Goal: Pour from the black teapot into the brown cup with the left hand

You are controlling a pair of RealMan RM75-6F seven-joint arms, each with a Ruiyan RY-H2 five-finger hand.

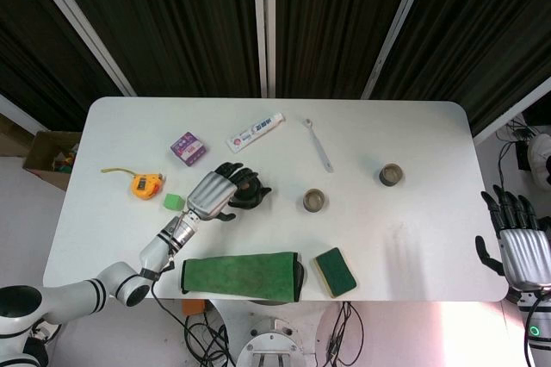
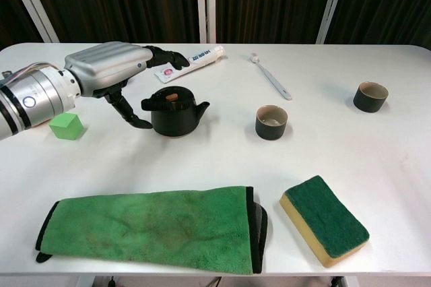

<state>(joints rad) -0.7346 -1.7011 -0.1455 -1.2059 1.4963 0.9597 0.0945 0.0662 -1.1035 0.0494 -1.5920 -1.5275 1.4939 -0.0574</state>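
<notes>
The black teapot (image 2: 174, 113) stands upright on the white table (image 2: 215, 159), its spout pointing right; in the head view the teapot (image 1: 251, 193) is partly covered by fingers. My left hand (image 2: 108, 65) hovers at its left side, fingers spread above and behind the lid, thumb down beside the handle. It holds nothing. From above, the left hand (image 1: 213, 194) reaches over the pot. The brown cup (image 2: 271, 122) stands upright a little to the right of the spout, also seen as the brown cup (image 1: 314, 201). My right hand (image 1: 516, 245) hangs off the table's right front corner with its fingers apart.
A second dark cup (image 2: 370, 96) stands far right. A folded green cloth (image 2: 151, 226) and a green sponge (image 2: 324, 218) lie along the front edge. A toothpaste tube (image 2: 195, 61), a white utensil (image 2: 271, 77), a green cube (image 2: 66, 125), a tape measure (image 1: 146, 183) and a purple box (image 1: 187, 147) lie around.
</notes>
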